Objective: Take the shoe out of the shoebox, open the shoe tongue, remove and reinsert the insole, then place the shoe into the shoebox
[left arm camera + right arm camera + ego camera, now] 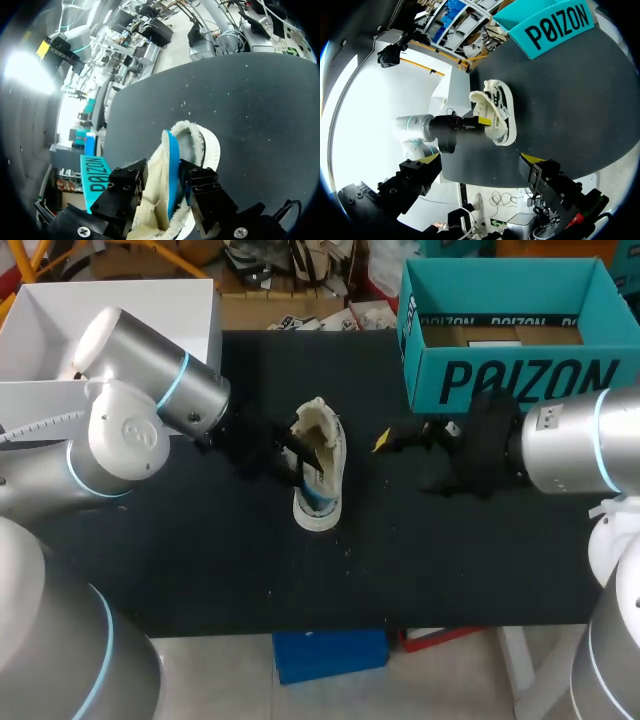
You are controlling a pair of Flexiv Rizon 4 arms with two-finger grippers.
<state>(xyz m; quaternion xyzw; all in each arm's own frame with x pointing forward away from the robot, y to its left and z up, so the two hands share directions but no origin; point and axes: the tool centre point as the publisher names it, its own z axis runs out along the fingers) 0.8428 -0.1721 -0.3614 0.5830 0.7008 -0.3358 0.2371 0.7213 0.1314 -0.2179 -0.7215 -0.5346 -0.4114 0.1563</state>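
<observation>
A white fleece-lined shoe [322, 472] lies on the black table [200, 560], its opening turned toward my left arm. My left gripper [305, 455] reaches into that opening. In the left wrist view its black fingers [125, 185] stand apart on either side of the blue insole [172, 165], which sits on edge inside the shoe [205, 145]; one side shows a gap, so the gripper [165, 187] is open. My right gripper [395, 440] hangs open just right of the shoe, holding nothing. From the right wrist, the shoe [502, 107] lies ahead of the open right gripper [480, 162]. The teal shoebox [510, 380] stands at the back right.
A white box [60, 400] stands at the table's back left, behind my left arm. The teal shoebox [555, 22] has cardboard in its bottom. Bare black table runs along the front edge.
</observation>
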